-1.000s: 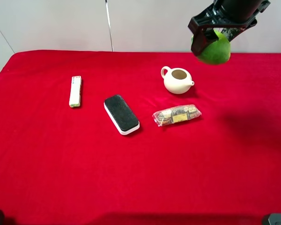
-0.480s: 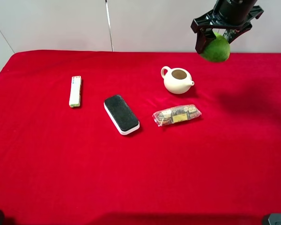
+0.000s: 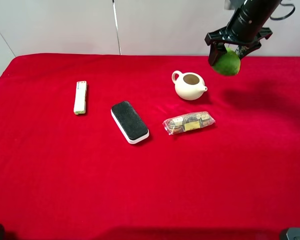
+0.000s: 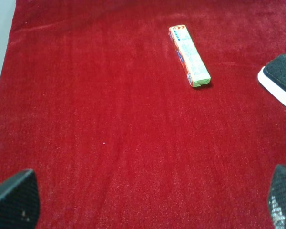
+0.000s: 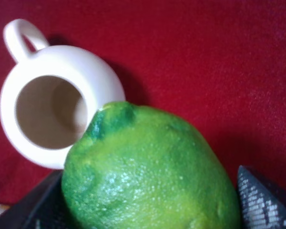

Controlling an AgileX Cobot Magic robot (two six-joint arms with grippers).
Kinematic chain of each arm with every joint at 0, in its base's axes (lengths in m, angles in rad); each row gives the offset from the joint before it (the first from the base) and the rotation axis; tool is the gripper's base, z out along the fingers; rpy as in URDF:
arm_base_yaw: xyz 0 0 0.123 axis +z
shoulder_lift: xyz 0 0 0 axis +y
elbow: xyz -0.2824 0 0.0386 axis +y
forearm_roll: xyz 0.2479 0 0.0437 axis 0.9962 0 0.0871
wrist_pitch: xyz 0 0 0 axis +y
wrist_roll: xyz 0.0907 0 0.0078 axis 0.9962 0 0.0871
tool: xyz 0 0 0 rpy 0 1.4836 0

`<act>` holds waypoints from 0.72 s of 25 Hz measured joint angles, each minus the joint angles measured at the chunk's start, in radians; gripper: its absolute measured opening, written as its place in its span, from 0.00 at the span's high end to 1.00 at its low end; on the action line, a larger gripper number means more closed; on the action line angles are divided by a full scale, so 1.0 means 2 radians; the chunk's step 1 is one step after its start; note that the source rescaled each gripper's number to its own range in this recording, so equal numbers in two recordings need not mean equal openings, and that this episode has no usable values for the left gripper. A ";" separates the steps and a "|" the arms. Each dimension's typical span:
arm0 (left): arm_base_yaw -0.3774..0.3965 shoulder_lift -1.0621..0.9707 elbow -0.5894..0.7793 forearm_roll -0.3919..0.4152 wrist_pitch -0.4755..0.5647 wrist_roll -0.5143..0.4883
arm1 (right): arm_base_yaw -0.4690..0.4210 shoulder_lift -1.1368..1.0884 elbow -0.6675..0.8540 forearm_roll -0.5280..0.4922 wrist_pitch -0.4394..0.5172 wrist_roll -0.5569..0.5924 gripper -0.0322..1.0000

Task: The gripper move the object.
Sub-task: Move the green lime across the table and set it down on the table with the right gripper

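The green bumpy lime-like fruit (image 3: 226, 63) hangs in the air above the red cloth, to the right of and behind the cream teapot (image 3: 189, 85). My right gripper (image 3: 232, 48) is shut on the fruit, its dark fingers on either side. In the right wrist view the fruit (image 5: 152, 171) fills the frame, with one finger pad (image 5: 266, 202) beside it and the teapot (image 5: 57, 114) at the upper left. My left gripper (image 4: 148, 200) is open and empty, its two pads at the frame's corners above bare cloth.
On the red tablecloth (image 3: 65, 180) lie a narrow packet (image 3: 80, 97), a black-topped eraser (image 3: 129, 121) and a clear-wrapped snack (image 3: 188, 122). The packet (image 4: 188, 56) and the eraser's end (image 4: 280, 78) show in the left wrist view.
My right gripper has come down and drawn slightly away from the camera with the fruit in it, staying behind and right of the teapot. Nothing else has moved.
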 joint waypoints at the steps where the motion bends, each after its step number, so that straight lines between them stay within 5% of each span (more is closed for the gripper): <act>1: 0.000 0.000 0.000 0.000 0.000 0.000 | -0.003 0.005 0.000 0.002 -0.002 0.000 0.97; 18: 0.000 0.000 0.000 0.000 0.000 0.000 | -0.040 0.067 0.000 0.015 -0.060 -0.004 0.97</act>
